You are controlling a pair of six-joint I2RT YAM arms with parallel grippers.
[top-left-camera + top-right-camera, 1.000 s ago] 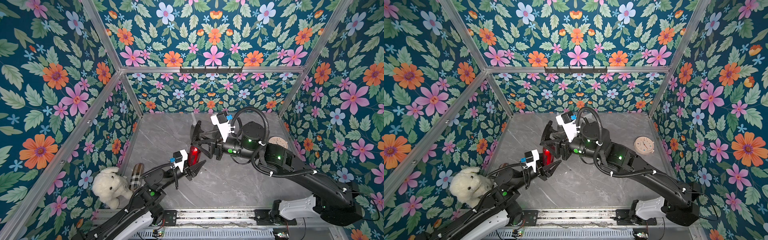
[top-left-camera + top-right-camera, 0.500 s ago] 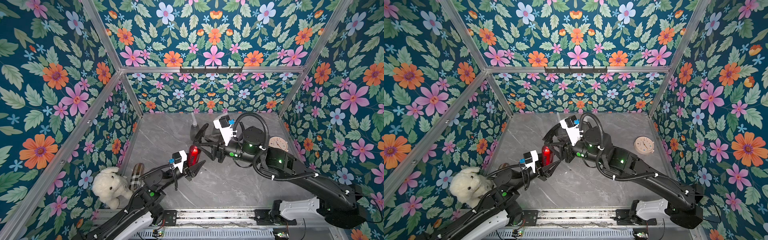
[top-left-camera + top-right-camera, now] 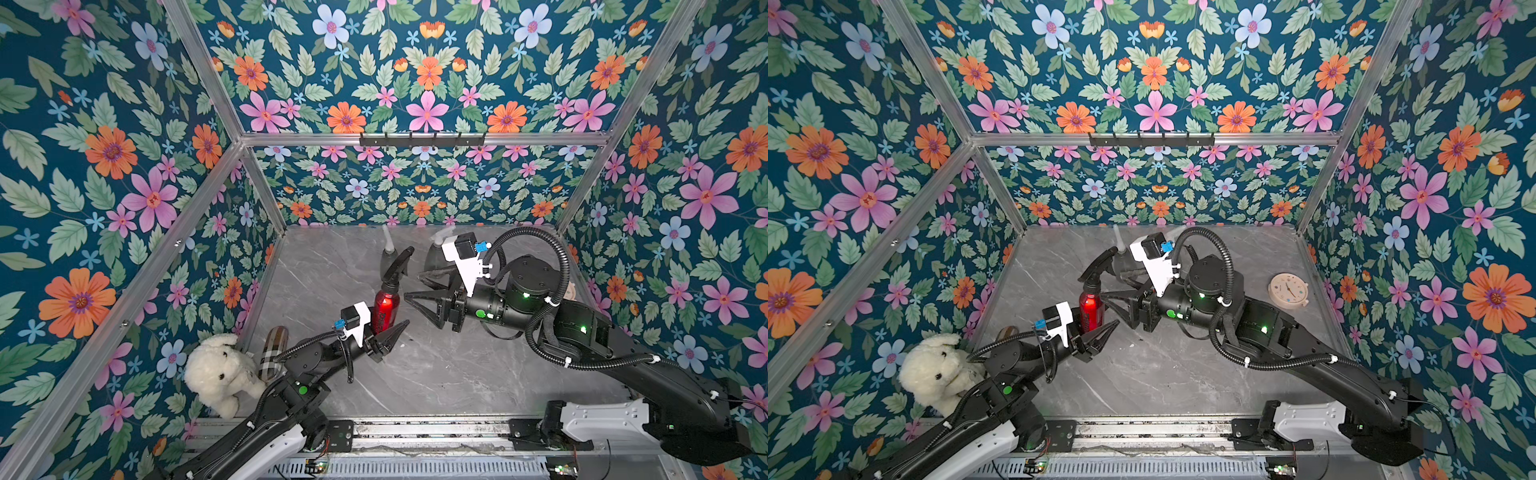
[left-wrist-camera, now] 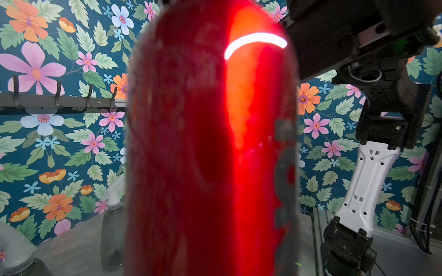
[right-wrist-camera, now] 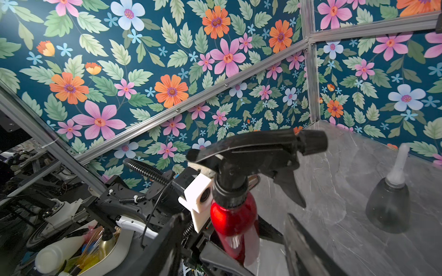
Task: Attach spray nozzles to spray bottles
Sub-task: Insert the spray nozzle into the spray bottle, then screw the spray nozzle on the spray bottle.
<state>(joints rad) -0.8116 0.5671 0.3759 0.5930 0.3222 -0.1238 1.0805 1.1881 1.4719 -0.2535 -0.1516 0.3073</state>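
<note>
Left gripper [image 3: 388, 329] clamped low on red bottle [image 3: 385, 306], upright mid-table | black nozzle [image 3: 397, 266] seated on its neck | right gripper [image 3: 413, 286] jaws spread, just beside bottle, clear of it | grey bottles [image 3: 387, 259] toward the back wall

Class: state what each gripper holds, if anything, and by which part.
The left gripper grips the red bottle by its lower body, near the base. The right gripper stands open beside it, holding nothing.
</note>
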